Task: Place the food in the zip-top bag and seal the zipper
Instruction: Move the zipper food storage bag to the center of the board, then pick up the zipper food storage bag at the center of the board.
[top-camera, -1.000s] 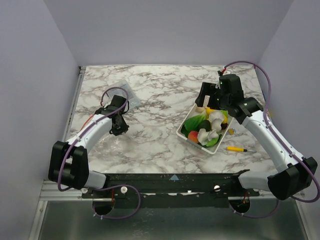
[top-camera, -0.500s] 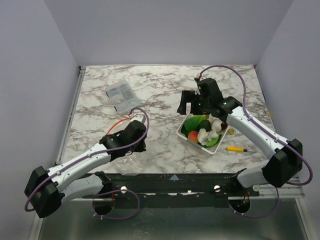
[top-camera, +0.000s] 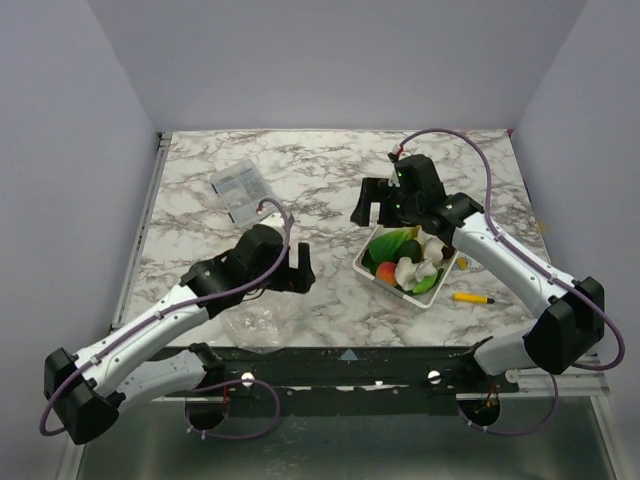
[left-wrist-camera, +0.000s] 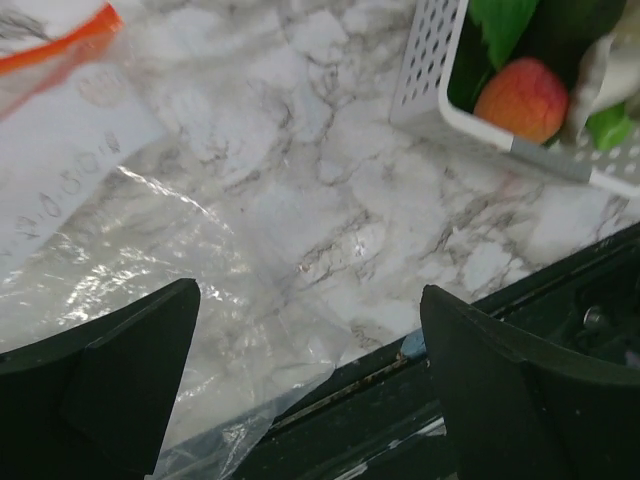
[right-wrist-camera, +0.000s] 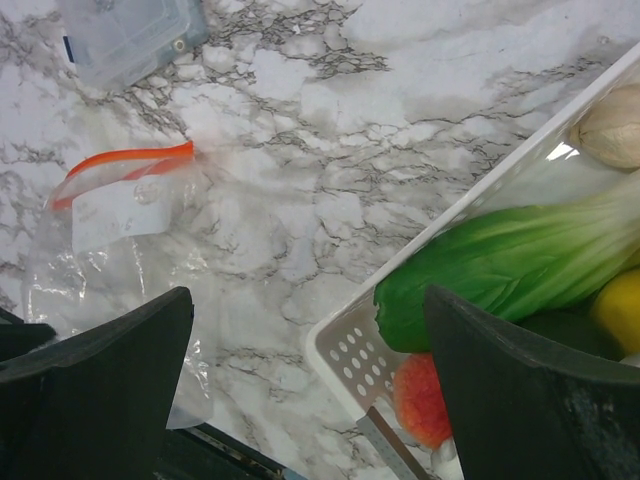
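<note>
The left pincer (left-wrist-camera: 308, 300) gaped wide and empty above the counter (left-wrist-camera: 330, 200). The bag (left-wrist-camera: 120, 260) lay flat partly beneath it, its zipper (left-wrist-camera: 60, 40) at one end. The right pincer (right-wrist-camera: 308, 300), equally open and empty, hovered beside the basket (right-wrist-camera: 345, 345), which held the food (right-wrist-camera: 500, 265).

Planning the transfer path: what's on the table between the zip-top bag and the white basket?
Nothing. It is bare marble table from the zip-top bag to the basket. This is clearest in the right wrist view, and the left wrist view agrees.
</note>
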